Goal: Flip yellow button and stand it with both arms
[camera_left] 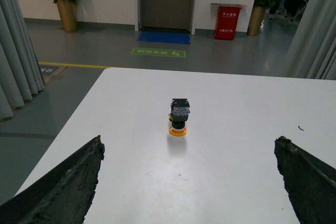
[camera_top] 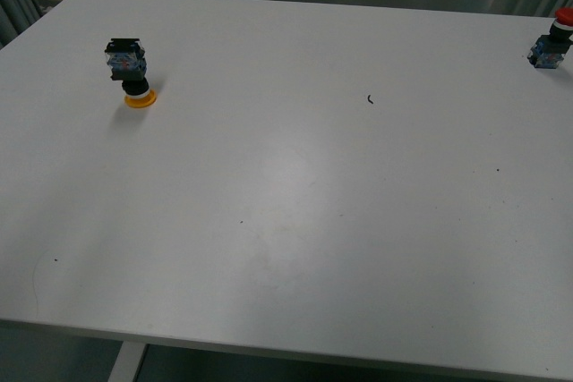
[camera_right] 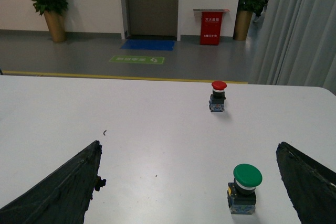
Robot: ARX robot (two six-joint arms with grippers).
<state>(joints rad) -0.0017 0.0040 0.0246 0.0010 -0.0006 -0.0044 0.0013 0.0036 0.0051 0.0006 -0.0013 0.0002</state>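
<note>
The yellow button (camera_top: 131, 70) stands upside down on its yellow cap at the far left of the white table (camera_top: 295, 221), its blue-and-black block body on top. In the left wrist view it (camera_left: 179, 116) sits well ahead of my open, empty left gripper (camera_left: 189, 182), centred between the spread fingers (camera_left: 68, 187). My right gripper (camera_right: 189, 182) is open and empty over the right part of the table. Neither arm shows in the front view.
A red-capped button (camera_top: 551, 40) stands upright at the table's far right edge; it also shows in the right wrist view (camera_right: 218, 96). A green-capped button (camera_right: 244, 187) stands upright close to my right gripper. A small dark speck (camera_top: 371, 98) lies mid-table.
</note>
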